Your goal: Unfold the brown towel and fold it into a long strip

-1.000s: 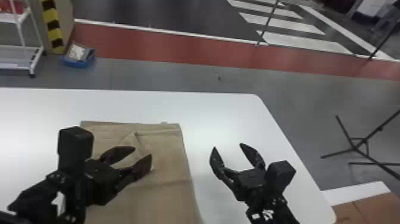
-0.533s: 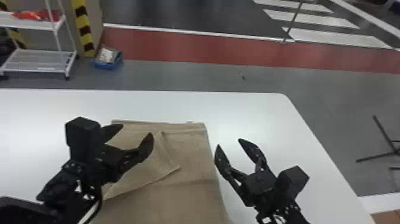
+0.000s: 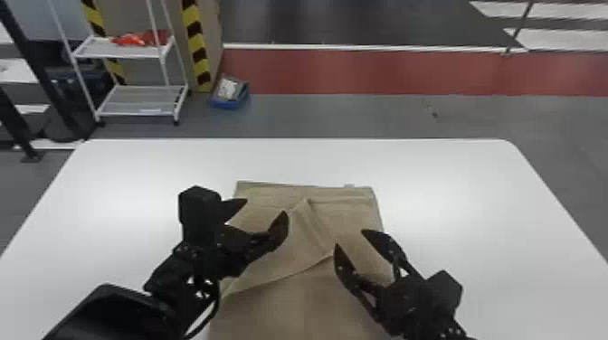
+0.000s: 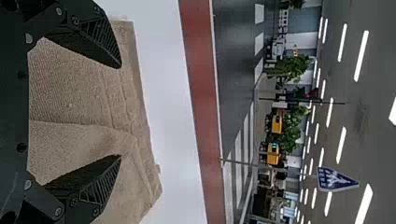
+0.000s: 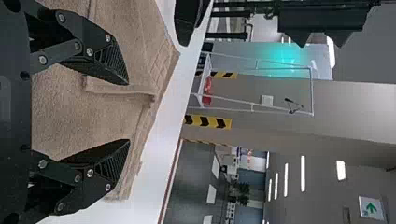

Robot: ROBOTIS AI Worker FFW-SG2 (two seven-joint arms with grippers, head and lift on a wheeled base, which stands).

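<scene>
And here I am, left end effector [image 3: 265, 208] spread wide over the brown towel [image 3: 307, 307], right end effector [image 3: 349, 238] spread too, also above it! Between them lies a folded-over flap [image 3: 305, 239]; beneath, the white surface [image 3: 461, 181]; farther out, beyond my left, a blue bin [image 3: 229, 105] and white cart [image 3: 135, 53].

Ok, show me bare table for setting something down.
Bare table lies beyond the towel, along the far edge, and out to the left and right of both grippers. It's crowded over the towel, where the left gripper and right gripper hang.
</scene>
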